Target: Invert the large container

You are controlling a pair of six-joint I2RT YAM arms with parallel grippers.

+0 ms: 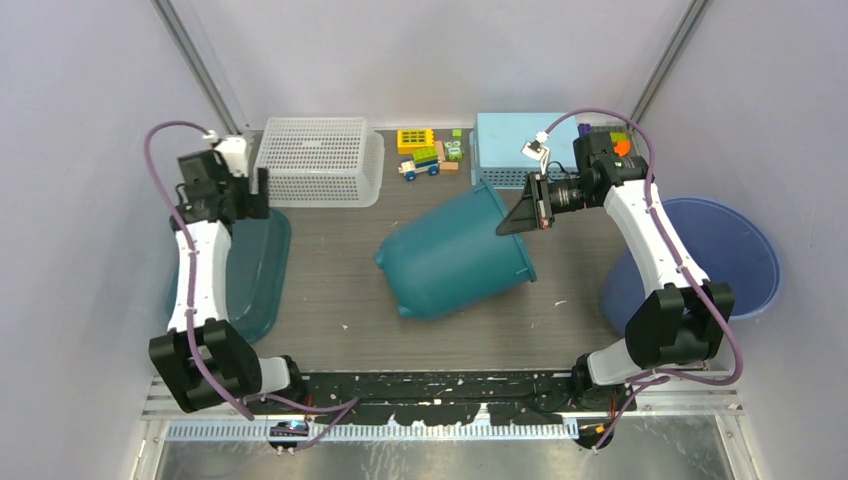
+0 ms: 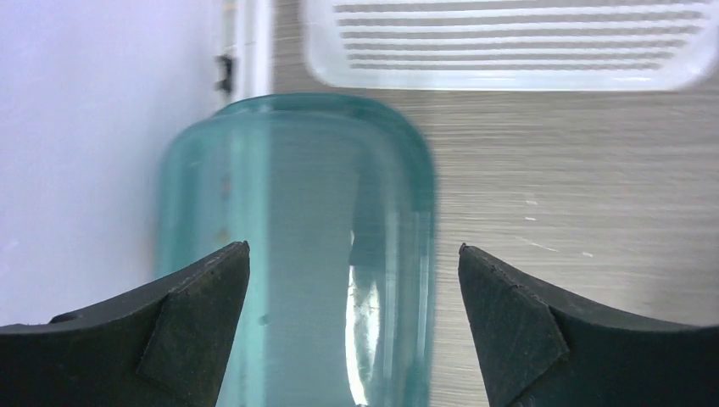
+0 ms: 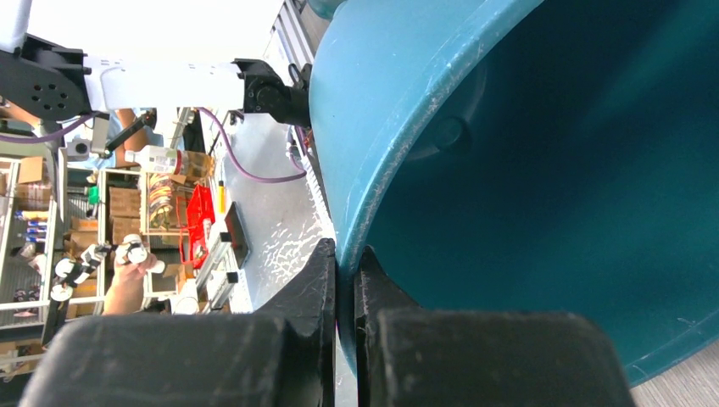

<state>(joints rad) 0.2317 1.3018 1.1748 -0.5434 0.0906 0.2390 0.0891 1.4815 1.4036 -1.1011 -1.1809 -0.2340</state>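
Since the whole flip hinges on where the mouth sits relative to the grip, here's the layout. The bucket (image 1: 455,255) is tipped over around the middle of the table (image 1: 330,300). Its long axis runs from near left to far right, with the base pointing near left and the open mouth facing far right. The right arm is clearly the closer one, reaching in from the far right side, so the bucket lies to the left of and nearer than that hand. The right gripper (image 3: 346,254) is clamped tight on the bucket's rim (image 1: 508,232), one finger inside the wall and one outside. The gripped part of the rim is off the table. My guess is the next move is swinging that rim up and over toward the near left so the mouth ends up face down. The left gripper (image 2: 354,250) is spread wide with nothing in it, hanging over the teal tub (image 1: 255,270) at the left, well away from the bucket.
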